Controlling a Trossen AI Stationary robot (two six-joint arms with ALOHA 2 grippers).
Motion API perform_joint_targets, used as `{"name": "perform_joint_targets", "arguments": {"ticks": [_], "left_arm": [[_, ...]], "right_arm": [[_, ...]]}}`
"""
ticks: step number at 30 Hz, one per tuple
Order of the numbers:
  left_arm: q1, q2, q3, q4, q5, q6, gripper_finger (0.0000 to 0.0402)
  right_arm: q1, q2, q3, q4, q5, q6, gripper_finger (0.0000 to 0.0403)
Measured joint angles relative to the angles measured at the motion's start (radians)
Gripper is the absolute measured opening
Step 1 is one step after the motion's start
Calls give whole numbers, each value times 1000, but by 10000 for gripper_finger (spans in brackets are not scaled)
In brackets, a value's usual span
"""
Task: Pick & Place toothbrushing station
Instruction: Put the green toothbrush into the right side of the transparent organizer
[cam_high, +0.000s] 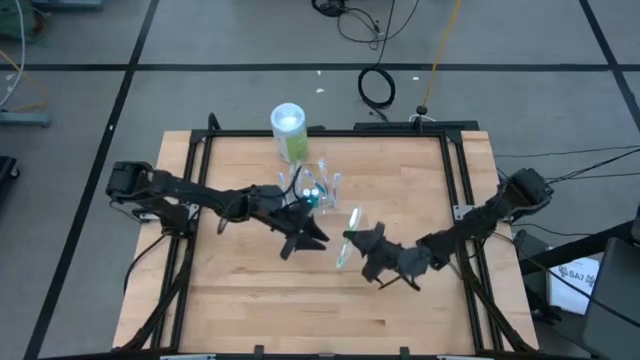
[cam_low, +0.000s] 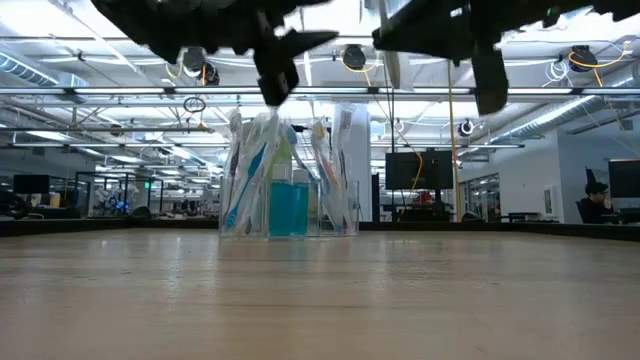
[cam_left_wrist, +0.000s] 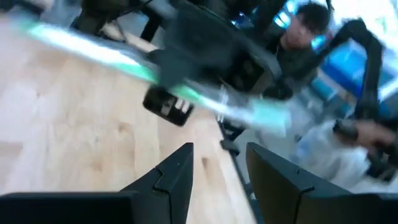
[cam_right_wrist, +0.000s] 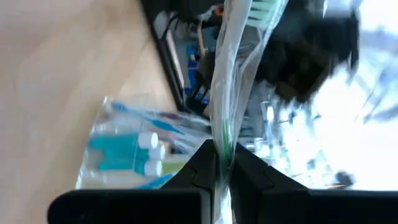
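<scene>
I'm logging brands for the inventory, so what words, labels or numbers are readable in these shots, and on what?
None can be read.
Green-and-white canister: label print too small.
Teal tubes in the clear container: no print legible.
Wrapped toothbrush in the right gripper: wrapper blurred.
Cardboard box beside the table: markings too small.

Two dark jointed arms (cam_high: 200, 195) — black, angular wedge-shaped fingers (cam_left_wrist: 171, 180).

teal tubes (cam_right_wrist: 121, 152), green-and-white toothbrush (cam_high: 349, 238)
</scene>
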Motion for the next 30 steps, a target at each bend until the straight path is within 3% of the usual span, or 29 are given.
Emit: {"name": "perform_joint_targets", "arguments": {"ticks": [3, 7, 11, 14, 16, 30], "left_arm": [[-22, -85, 0, -111, -65, 123, 152], [-61, -201, 0, -250, -306, 264, 152], [-101, -289, 0, -372, -538, 398, 152], [-116, -333, 0, -408, -669, 469, 152], [-118, -351, 0, -445, -707, 495, 152], [-120, -351, -1, -489, -711, 516, 152]], "right_arm": [[-49, -75, -26, -29, -132, 179, 14], [-176, -150, -50, -34, -398, 457, 14], [-348, -147, -51, 28, -553, 801, 17], [-461, -91, -51, 75, -571, 1023, 17], [-507, -47, -51, 94, -570, 1079, 18], [-561, 94, -51, 162, -551, 1306, 19]]}}
